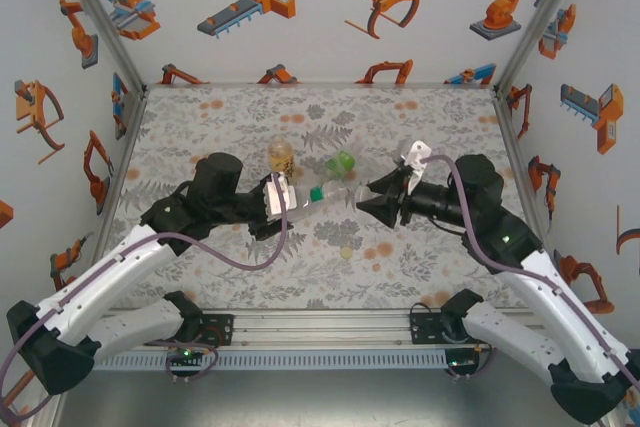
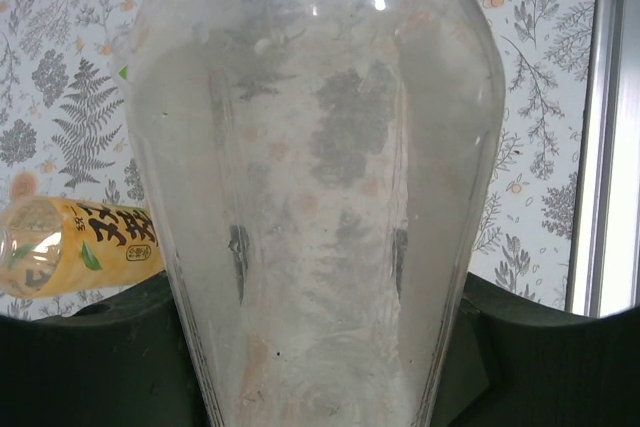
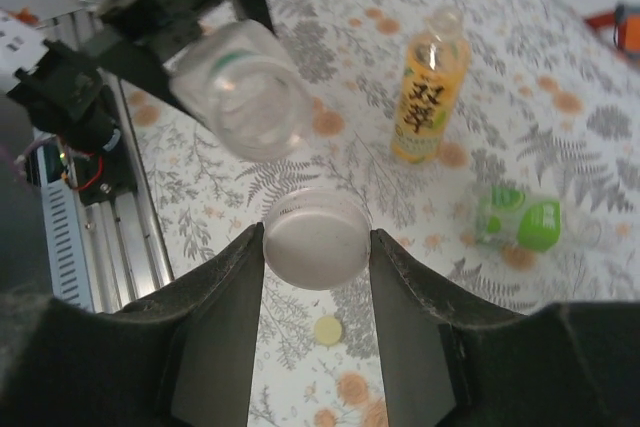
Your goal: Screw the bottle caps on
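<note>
**A:** Bottle caps, where are they?
**B:** The whitish cap (image 3: 317, 242) is pinched in the right gripper (image 1: 368, 199), facing the mouth of the clear bottle (image 1: 325, 197). The yellowish cap (image 1: 346, 251) lies loose on the mat (image 1: 200, 117).
**A:** And the bottles?
**B:** The left gripper (image 1: 283, 197) clamps the clear bottle's body, tipped sideways. The amber bottle (image 1: 281, 157) stands behind it, and the green bottle (image 1: 340, 164) lies nearby.

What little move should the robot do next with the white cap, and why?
Probably ease the right gripper forward, lining up the whitish cap with the clear bottle's mouth. The cap is pinched in that gripper, the left gripper holds the bottle on its side with its mouth facing the cap, and a gap separates them, slightly off-centre.
</note>
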`<action>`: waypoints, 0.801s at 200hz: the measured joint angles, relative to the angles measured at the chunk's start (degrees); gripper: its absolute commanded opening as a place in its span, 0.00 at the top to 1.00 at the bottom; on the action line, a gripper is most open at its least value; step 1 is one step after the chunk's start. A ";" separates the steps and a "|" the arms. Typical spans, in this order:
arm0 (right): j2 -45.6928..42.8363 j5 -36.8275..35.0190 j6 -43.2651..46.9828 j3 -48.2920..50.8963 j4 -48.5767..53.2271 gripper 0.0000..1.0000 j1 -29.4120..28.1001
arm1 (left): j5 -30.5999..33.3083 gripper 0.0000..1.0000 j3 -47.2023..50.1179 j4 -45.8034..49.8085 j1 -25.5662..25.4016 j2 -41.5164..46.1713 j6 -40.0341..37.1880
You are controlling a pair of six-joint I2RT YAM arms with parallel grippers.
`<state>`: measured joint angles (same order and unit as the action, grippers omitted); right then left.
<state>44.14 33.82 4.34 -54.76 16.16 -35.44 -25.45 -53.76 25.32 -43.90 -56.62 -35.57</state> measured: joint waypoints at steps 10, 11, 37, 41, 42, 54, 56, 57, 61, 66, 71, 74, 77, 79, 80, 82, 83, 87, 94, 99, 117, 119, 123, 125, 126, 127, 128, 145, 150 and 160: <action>-0.48 2.23 1.64 0.17 -0.44 0.93 0.00 | -0.15 1.00 0.00 0.00 -0.02 0.02 -0.28; -0.52 2.62 1.88 0.17 -0.48 0.93 0.00 | -0.22 1.00 0.00 0.00 -0.02 0.04 -0.33; -0.09 7.41 5.90 0.22 -1.07 0.93 -0.70 | -1.38 1.00 0.00 0.02 -0.50 0.02 -1.16; 0.13 7.89 6.43 0.22 -1.09 0.93 -0.87 | -1.51 1.00 0.00 0.02 -0.63 0.02 -1.29; 0.20 8.02 6.56 0.22 -1.07 0.93 -0.92 | -1.55 1.00 0.00 0.02 -0.68 0.00 -1.31; 1.03 9.27 8.09 0.07 -0.94 0.94 -1.42 | -1.99 1.00 0.00 0.15 -1.05 -0.15 -1.60; 1.25 9.51 8.50 -0.04 -0.81 0.94 -1.51 | -2.05 1.00 0.00 0.20 -1.09 -0.17 -1.68; 1.36 9.55 8.63 -0.09 -0.76 0.94 -1.53 | -2.10 1.00 0.00 0.20 -1.11 -0.20 -1.70; 1.79 9.94 9.11 -0.28 -0.59 0.94 -1.62 | -2.27 1.00 0.00 0.31 -1.18 -0.26 -1.75; 2.32 10.36 9.79 -0.52 -0.35 0.94 -1.73 | -2.38 1.00 0.00 0.50 -1.25 -0.37 -1.84; 2.78 10.64 10.54 -0.83 -0.04 0.94 -1.81 | -2.49 1.00 0.00 0.74 -1.29 -0.44 -1.95; 2.99 10.75 10.86 -1.01 0.15 0.94 -1.84 | -2.56 1.00 0.00 0.90 -1.29 -0.48 -1.97; 3.19 10.84 11.30 -1.20 0.28 0.94 -1.88 | -2.62 1.00 0.00 1.07 -1.29 -0.50 -2.05; 3.32 10.95 11.63 -1.33 0.44 0.94 -1.90 | -2.67 1.00 0.00 1.20 -1.29 -0.52 -2.14; 3.34 11.02 11.69 -1.40 0.48 0.94 -1.90 | -2.67 1.00 0.00 1.25 -1.29 -0.52 -2.14; 3.43 11.08 11.87 -1.49 0.50 0.94 -1.90 | -2.71 1.00 0.00 1.31 -1.31 -0.55 -2.16; 3.45 11.15 12.02 -1.55 0.57 0.94 -1.90 | -2.71 1.00 0.00 1.36 -1.33 -0.55 -2.16; 3.58 11.30 12.35 -1.84 0.76 0.94 -1.95 | -2.73 1.00 0.00 1.49 -1.40 -0.57 -2.23; 3.74 11.56 13.14 -2.32 1.01 0.94 -1.95 | -2.91 1.00 0.00 1.62 -1.51 -0.57 -2.36; 3.76 11.65 13.60 -2.62 1.11 0.95 -1.95 | -3.06 1.00 0.00 1.70 -1.57 -0.57 -2.47; 3.78 11.76 15.10 -3.56 1.42 0.95 -2.01 | -3.19 1.00 0.00 1.90 -1.84 -0.57 -2.62; 3.78 11.78 15.19 -3.63 1.42 0.95 -2.01 | -3.21 1.00 0.00 1.92 -1.84 -0.57 -2.64; 3.80 11.78 15.39 -3.76 1.55 0.95 -2.05 | -3.30 1.00 0.00 2.03 -1.84 -0.57 -2.69; 3.80 11.80 15.47 -3.80 1.57 0.95 -2.08 | -3.34 1.00 0.00 2.10 -1.84 -0.55 -2.73; 3.80 11.80 15.52 -3.82 1.57 0.95 -2.08 | -3.34 1.00 0.00 2.10 -1.84 -0.57 -2.75; 3.80 11.80 15.61 -3.85 1.57 0.95 -2.12 | -3.37 1.00 0.00 2.14 -1.84 -0.57 -2.75; 3.80 11.80 15.67 -3.87 1.57 0.95 -2.12 | -3.37 1.00 0.00 2.14 -1.84 -0.55 -2.75; 3.87 11.85 16.48 -4.13 2.01 0.96 -2.21 | -3.56 1.00 0.00 2.45 -1.84 -0.57 -2.82; 3.96 11.91 16.63 -4.20 2.27 0.96 -2.23 | -3.61 1.00 0.00 2.54 -1.84 -0.57 -2.84; 4.13 12.13 16.98 -4.46 2.95 0.96 -2.25 | -3.72 1.00 0.00 2.62 -1.86 -0.57 -2.86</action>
<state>48.27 45.95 21.32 -59.22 19.11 -37.69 -29.17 -53.76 27.94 -45.76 -57.19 -38.44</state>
